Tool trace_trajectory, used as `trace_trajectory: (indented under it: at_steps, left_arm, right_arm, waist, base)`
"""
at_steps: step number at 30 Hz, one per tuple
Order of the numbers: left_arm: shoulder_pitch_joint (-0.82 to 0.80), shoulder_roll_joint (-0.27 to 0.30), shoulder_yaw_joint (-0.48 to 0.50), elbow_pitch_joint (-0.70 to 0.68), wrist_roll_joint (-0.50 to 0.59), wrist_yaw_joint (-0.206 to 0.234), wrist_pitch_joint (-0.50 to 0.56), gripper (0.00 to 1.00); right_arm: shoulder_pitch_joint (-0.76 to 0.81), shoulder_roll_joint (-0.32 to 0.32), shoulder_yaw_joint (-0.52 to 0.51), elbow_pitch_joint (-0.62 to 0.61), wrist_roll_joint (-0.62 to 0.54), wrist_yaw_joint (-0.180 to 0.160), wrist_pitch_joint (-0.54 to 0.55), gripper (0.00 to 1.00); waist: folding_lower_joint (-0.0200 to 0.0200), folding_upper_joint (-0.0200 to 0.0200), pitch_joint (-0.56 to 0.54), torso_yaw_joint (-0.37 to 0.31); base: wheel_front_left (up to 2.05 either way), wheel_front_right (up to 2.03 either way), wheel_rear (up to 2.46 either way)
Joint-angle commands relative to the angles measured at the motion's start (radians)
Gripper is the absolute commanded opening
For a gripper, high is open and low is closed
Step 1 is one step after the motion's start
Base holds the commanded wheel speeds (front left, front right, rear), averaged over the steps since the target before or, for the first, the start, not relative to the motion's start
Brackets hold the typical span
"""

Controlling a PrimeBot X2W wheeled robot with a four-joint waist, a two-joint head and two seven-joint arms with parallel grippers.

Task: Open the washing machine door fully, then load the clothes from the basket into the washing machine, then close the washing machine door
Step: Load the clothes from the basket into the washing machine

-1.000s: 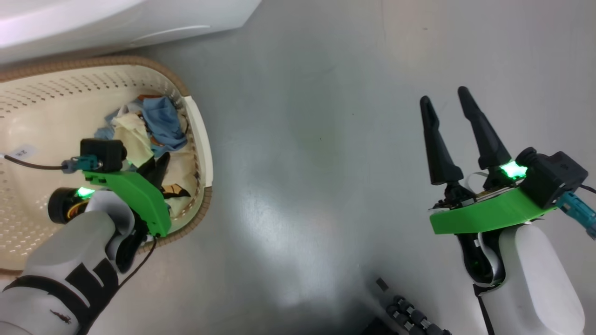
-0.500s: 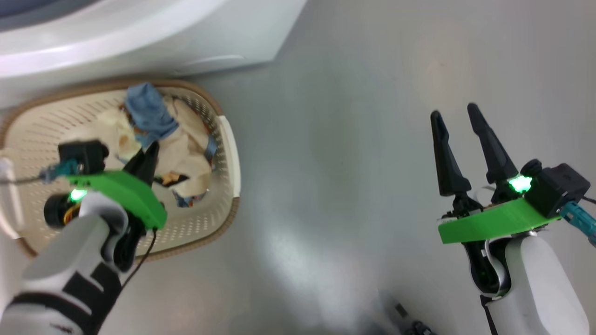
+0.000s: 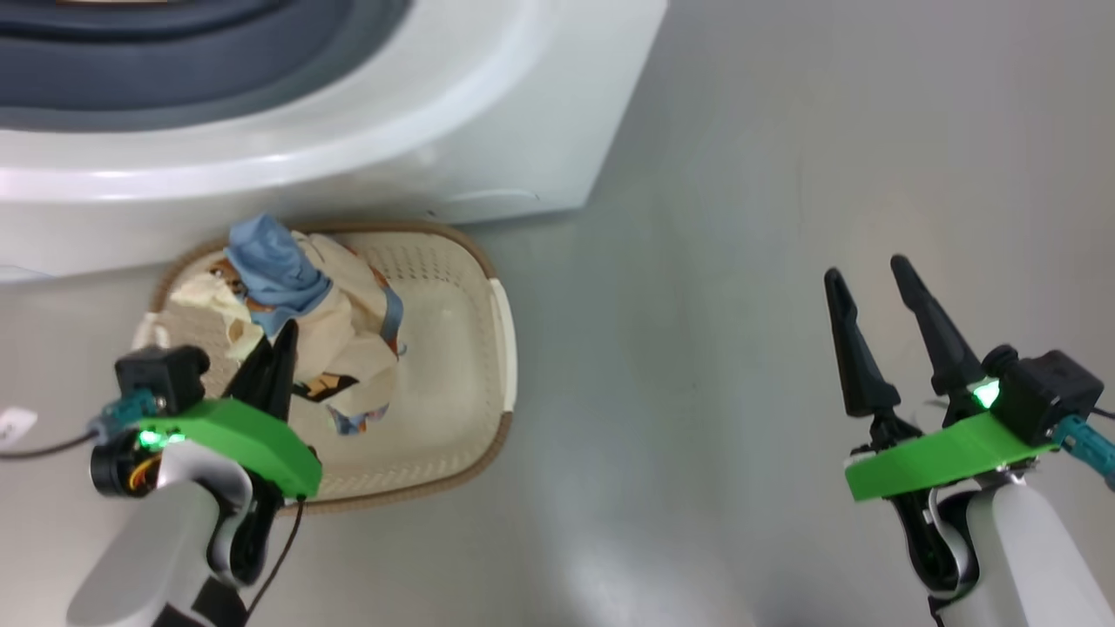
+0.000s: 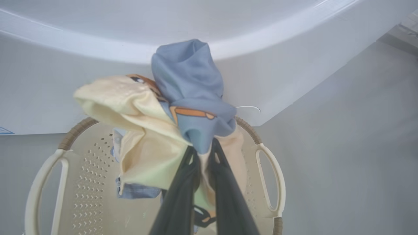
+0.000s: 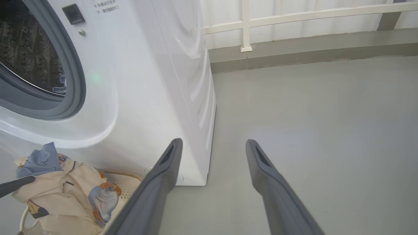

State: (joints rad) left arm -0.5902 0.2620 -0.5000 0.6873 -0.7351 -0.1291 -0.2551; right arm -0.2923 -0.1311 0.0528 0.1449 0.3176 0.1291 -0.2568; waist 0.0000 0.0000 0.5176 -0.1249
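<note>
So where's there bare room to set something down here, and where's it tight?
Free: the grey floor between the basket and the open right gripper, and the basket's bare right half. Crowded: the basket's left side, where the left gripper grips the clothes close under the washing machine.

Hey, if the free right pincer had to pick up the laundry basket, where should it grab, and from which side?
Probably the cream loop handle on the basket end nearest the right pincer, coming from above with one finger through its slot. It is a thin bar with a gap behind, clear of the clothes that the left pincer holds.
</note>
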Motion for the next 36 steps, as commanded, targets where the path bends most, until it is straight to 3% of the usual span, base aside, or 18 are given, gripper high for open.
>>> trace_trajectory:
  at_steps: [1, 24, 36]
  left_arm:
    - [0.022, 0.023, 0.045, -0.028, 0.021, -0.002, -0.007, 0.0]
    - [0.383, -0.008, 0.374, -0.388, 0.268, -0.002, -0.007, 0.0]
    - [0.561, -0.076, 0.51, -0.569, 0.362, -0.002, -0.007, 0.0]
  right_arm:
    - [0.033, -0.009, 0.023, -0.016, 0.002, 0.002, -0.005, 1.0]
    - [0.208, -0.042, 0.025, 0.013, 0.022, 0.002, -0.005, 1.0]
    - [0.269, -0.053, -0.012, 0.004, 0.027, 0.002, -0.005, 1.0]
  waist:
    - [0.0, 0.0, -0.067, 0.05]
    - [0.0, 0.0, -0.334, 0.113]
    - [0.0, 0.0, -0.391, 0.129]
  base:
    - [0.0, 0.0, 0.0]
    - [0.0, 0.0, 0.0]
    - [0.0, 0.0, 0.0]
